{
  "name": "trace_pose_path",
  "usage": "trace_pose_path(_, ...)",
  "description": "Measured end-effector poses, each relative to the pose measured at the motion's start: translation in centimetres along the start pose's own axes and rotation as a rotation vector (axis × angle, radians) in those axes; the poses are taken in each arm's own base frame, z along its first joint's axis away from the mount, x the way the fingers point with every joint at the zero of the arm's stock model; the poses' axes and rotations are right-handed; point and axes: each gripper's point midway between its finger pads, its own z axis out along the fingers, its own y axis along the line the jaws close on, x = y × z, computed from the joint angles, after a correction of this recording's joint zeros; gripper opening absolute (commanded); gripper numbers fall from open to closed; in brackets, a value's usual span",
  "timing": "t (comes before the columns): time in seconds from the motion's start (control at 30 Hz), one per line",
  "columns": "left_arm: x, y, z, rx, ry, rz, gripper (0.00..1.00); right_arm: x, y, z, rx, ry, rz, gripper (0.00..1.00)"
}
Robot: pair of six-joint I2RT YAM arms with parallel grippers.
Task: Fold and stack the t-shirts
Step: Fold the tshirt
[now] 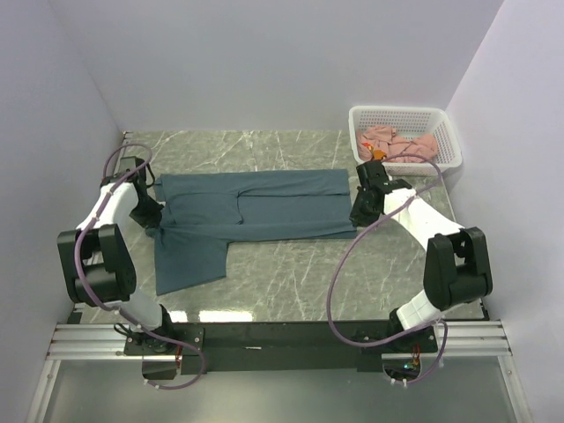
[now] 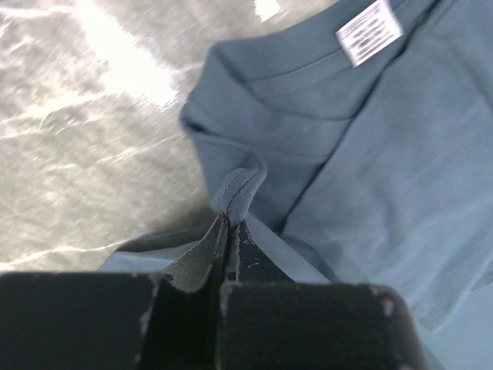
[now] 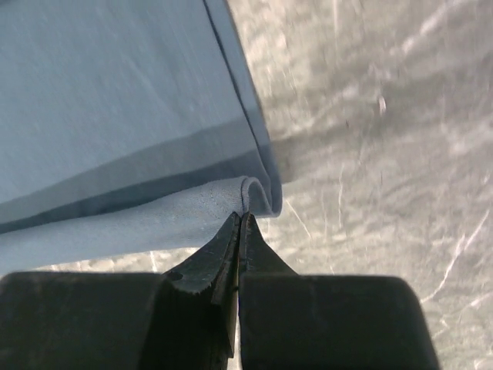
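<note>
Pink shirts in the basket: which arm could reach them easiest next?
Right, probably. The basket sits just beyond the right arm; the left arm is across the table. Both jaws are pinching the blue shirt, though.

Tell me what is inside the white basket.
Crumpled salmon-pink shirts fill the basket. How many there are, and anything beneath them, is hidden by the heap itself.

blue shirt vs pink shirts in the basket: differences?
Colour: the blue shirt is dark slate-blue, the pink shirts salmon.
Place: blue lies on the table; pink sit in the basket.
Pose: blue is spread flat, partly folded; pink are crumpled.
Grip: left gripper and right gripper pinch the blue; neither holds the pink.
Both are soft cloth.
</note>
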Motion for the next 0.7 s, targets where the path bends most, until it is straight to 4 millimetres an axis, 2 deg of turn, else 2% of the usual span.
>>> trace_pose_path(0.2,-0.7,-1.1,0.7,0.005,0.012,0.012,0.01,-1.8,0.9,0.9,0.0,-0.01,-0.009,0.0)
trace_pose_path(0.43,-1.3,-1.9,1.9,-0.006,0.026,0.022,0.01,-2.5,1.1,2.8,0.02,0.013,-0.019,0.0)
trace_pose_path(0.7,-1.8,-2.8,2.9,-0.002,0.034,0.023,0.01,-3.7,1.7,3.6,0.026,0.001,-0.027,0.0)
